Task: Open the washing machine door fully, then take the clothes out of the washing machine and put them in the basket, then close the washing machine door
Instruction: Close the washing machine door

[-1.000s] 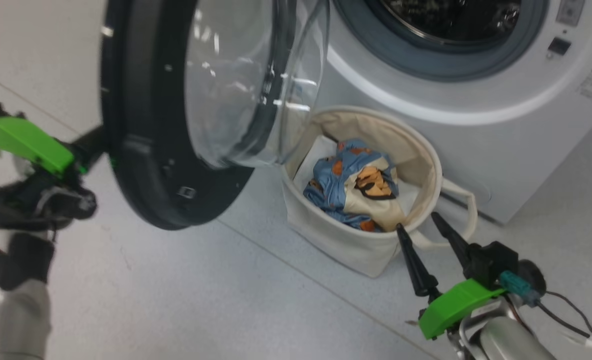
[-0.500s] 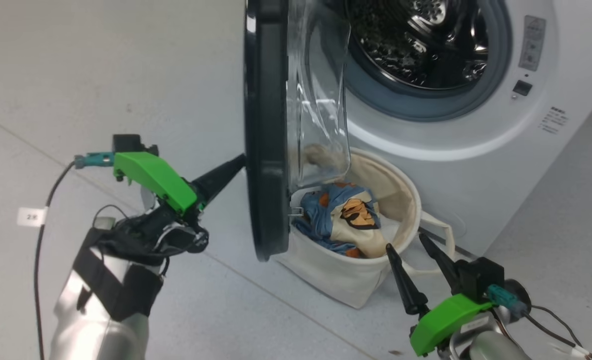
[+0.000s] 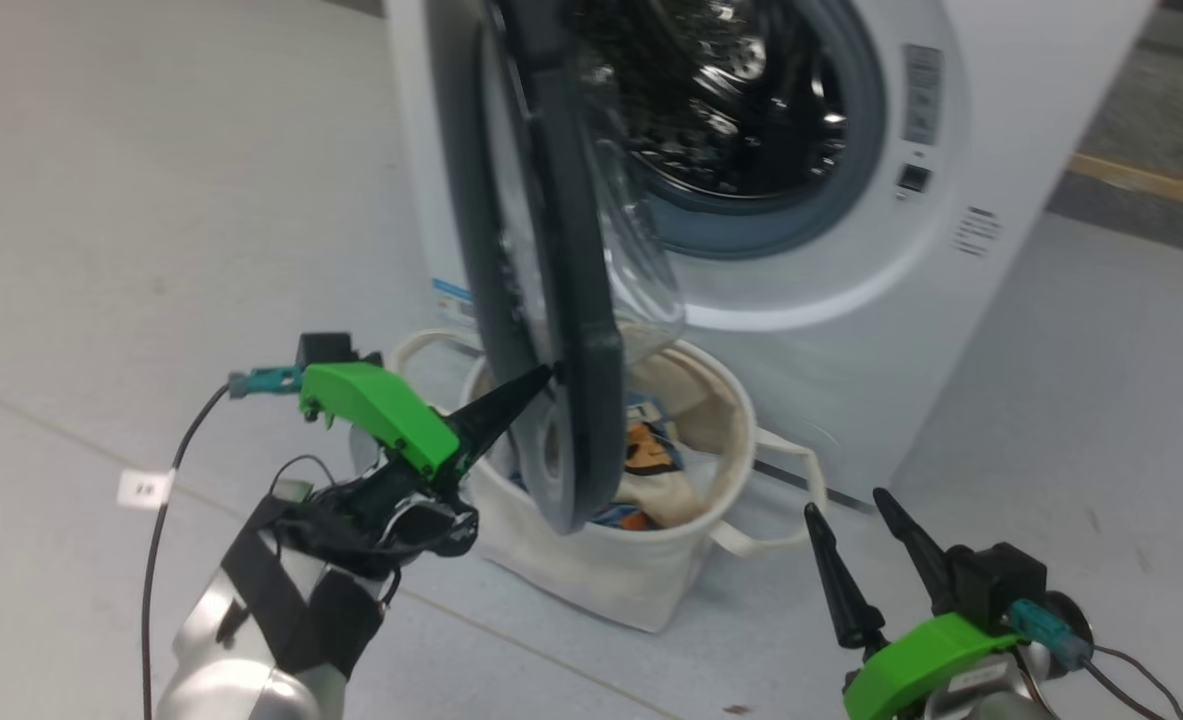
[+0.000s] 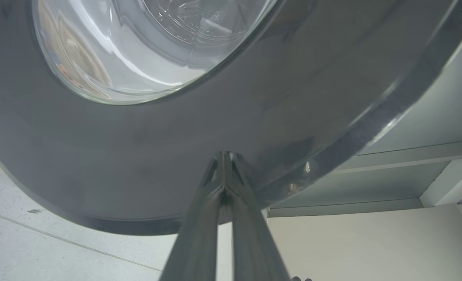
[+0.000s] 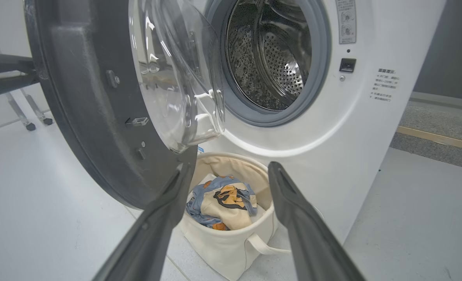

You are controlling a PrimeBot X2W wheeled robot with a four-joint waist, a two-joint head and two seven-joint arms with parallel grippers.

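Late stage of the task: the clothes (image 5: 221, 201) lie inside the basket (image 5: 223, 249), which stands on the floor just in front of the washing machine (image 3: 851, 340), below its round opening; the drum (image 5: 272, 58) shows bare steel wherever it can be seen, so the unloading is judged complete; what remains is the closing. The door (image 3: 561, 300) stands about halfway round, nearly edge-on in the head view, its lower rim over the basket's near side, the opening uncovered and the latch not met. The left gripper (image 3: 546, 372) has its fingers pressed together on nothing, their tip touching the door's glossy outer rim low down, a contact the left wrist view confirms; this is judged to be the push that shuts the door. The right gripper (image 3: 846, 503) is spread and empty, near the basket but clear of it and of the door. Counts: one washing machine; one door; one basket, with two loop handles showing in the head view; one bundle of clothes, the number of garments in it not to be told; two grippers, one clenched, one released.
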